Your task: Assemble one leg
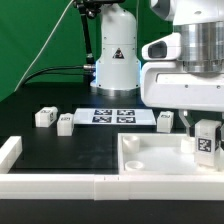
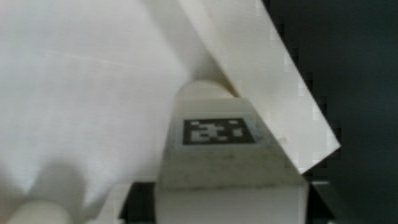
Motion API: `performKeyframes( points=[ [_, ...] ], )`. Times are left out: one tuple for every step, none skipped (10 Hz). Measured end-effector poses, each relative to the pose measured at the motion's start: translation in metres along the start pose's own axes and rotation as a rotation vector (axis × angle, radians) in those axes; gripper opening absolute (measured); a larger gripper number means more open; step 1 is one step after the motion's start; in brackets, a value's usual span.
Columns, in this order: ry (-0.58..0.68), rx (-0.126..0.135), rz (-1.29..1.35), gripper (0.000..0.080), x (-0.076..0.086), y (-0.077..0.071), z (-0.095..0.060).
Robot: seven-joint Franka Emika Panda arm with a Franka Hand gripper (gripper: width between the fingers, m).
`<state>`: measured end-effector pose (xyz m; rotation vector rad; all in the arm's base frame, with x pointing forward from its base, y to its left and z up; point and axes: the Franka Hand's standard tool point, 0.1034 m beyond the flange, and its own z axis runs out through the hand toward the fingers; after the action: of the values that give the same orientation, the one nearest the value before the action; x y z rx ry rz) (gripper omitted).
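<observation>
The panel (image 1: 160,158) sits at the near corner of the table (image 1: 70,150), on the exterior view's right. Behind it lies the marker board (image 1: 112,116), two legs (image 1: 43,117) beyond its end on the exterior view's left, a third leg (image 1: 165,121) at its other end. A fourth leg (image 1: 205,141) stands over the panel.

Bearing surface: a matte black table (image 1: 70,150). The marker board (image 1: 112,116) lies flat near the middle, towards the far side. Three legs rest directly on the table. The first leg (image 1: 43,117) and the second leg (image 1: 65,124) sit close together, not touching, at the exterior view's left of the marker board. The third leg (image 1: 164,121) stands just beside the board's other end. The large white panel (image 1: 150,160) lies flat at the near side, towards the exterior view's right, recessed face up. A white rail (image 1: 60,186) runs along the near edge and turns back at the exterior view's left. The arm's base (image 1: 115,62) stands behind the marker board.
</observation>
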<state>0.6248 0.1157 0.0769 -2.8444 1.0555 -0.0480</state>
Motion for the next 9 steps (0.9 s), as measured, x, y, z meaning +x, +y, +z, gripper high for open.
performKeyframes(
  points=[
    [0.002,-0.004,0.148,0.0291,0.0002,0.0001,0.0002],
    [0.004,-0.008,0.21,0.0291,0.001,-0.0006,0.0003],
    [-0.005,0.0,0.365,0.0291,0.0024,0.0001,0.0003],
    [-0.011,0.004,0.428,0.0291,0.0029,0.0005,0.0002],
    [-0.015,0.007,0.478,0.0291,0.0017,-0.0005,0.0004],
    [-0.021,0.011,0.482,0.039,-0.0001,-0.0021,0.0005],
    [-0.021,0.012,0.413,0.0526,-0.0001,-0.0022,0.0005],
    [-0.02,0.015,0.385,0.0526,-0.0013,-0.0037,0.0005],
    [-0.02,0.016,0.263,0.0623,-0.0031,-0.0048,0.0008]
  ],
)
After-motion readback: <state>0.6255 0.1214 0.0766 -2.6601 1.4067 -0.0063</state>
